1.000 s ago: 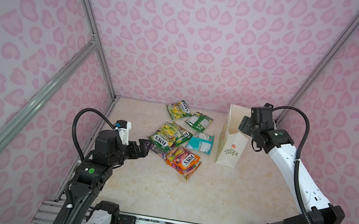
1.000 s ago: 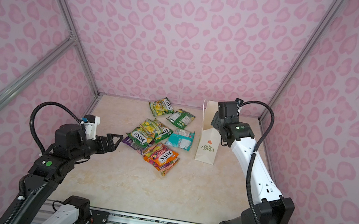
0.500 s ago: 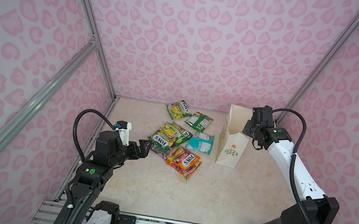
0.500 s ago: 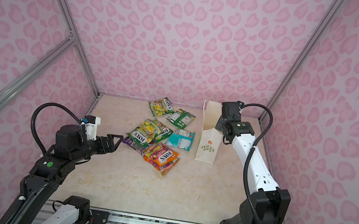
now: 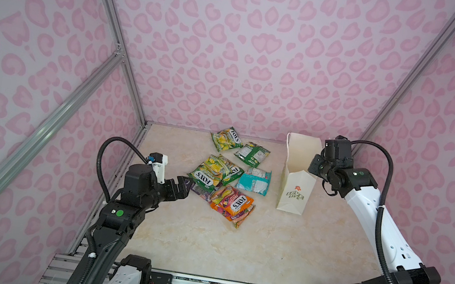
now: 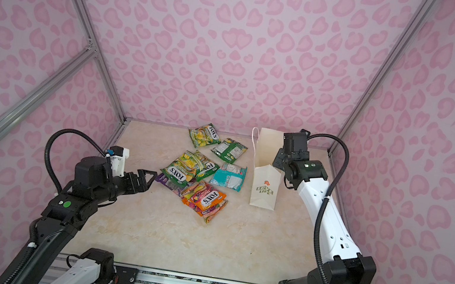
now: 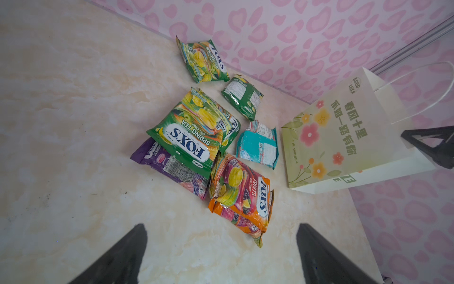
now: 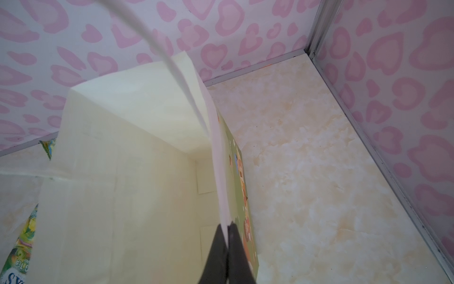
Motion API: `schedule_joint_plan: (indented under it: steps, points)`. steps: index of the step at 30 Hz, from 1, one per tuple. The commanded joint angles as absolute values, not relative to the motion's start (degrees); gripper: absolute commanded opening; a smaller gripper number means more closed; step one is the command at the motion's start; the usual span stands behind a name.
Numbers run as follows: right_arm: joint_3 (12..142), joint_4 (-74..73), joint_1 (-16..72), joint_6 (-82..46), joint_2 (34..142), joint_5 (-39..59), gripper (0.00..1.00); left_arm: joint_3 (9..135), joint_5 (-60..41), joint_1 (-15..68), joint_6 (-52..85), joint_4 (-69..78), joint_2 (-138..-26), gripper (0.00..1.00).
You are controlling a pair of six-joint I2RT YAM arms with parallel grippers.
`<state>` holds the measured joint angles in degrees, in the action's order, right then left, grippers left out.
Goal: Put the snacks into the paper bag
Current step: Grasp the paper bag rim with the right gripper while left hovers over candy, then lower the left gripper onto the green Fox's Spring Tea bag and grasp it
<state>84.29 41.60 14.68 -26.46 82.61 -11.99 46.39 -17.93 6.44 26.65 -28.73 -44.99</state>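
- The left end effector (image 5: 186, 187) hangs high over the bench (image 5: 187, 245), at the left of centre in a top view. Its two fingers stand well apart and nothing is between them.
- The snacks (image 5: 223, 179) lie in a loose heap at the centre of the frame, below and to the right of those fingers. All that I can see are on the bench.
- The nearest one is the purple packet (image 5: 201, 191), half under the big green-yellow FOX'S packet (image 5: 210, 174). Its free corner is well below and ahead of the fingertips.
- In the left wrist view the long axis of the purple packet runs slanted, from the middle left toward the lower centre. That is nearly along the line from one finger to the other, so I think the wrist must turn, or take it by the corner.
- The paper bag (image 5: 294, 191) stands upright at the right of the heap, just beside the teal-white packet (image 5: 254, 180), with its mouth upward.
- The right end effector (image 8: 228, 230) is pinched together on the rim of the bag's wall, on the side away from the heap. I see no packet inside.
- So the left arm is the nearer one and the free one. The coming move looks like a reach to the right and down.
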Motion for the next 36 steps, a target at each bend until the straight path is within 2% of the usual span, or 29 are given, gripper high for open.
schedule_joint_plan:
  steps: [1,11,16,21,27,31,36]
  points:
    - [82.3,42.3,14.8,-26.9,81.3,-9.1,0.00,46.9,-19.6,6.4,28.4,-29.3,-46.3,0.98]
    - [76.3,43.6,15.3,-27.9,73.1,-5.9,0.00,44.3,-21.9,6.4,34.1,-24.5,-50.7,0.98]
    - [73.5,43.5,15.4,-28.3,72.5,-2.8,0.00,43.2,-22.7,6.4,37.3,-20.3,-54.4,0.98]
    - [71.4,42.3,15.6,-28.3,71.1,0.2,0.00,45.7,-23.5,6.5,37.9,-17.4,-62.0,1.00]
    - [69.3,41.6,15.7,-28.1,69.3,1.3,0.00,49.1,-17.3,6.4,41.0,-16.5,-72.8,0.97]
    - [68.4,41.1,15.7,-27.7,68.0,1.1,0.00,50.0,-19.8,6.4,45.3,-11.2,-79.5,0.91]
    - [68.3,40.6,15.7,-27.3,67.1,2.1,0.00,52.4,-16.7,5.8,46.9,-9.1,-85.8,0.88]
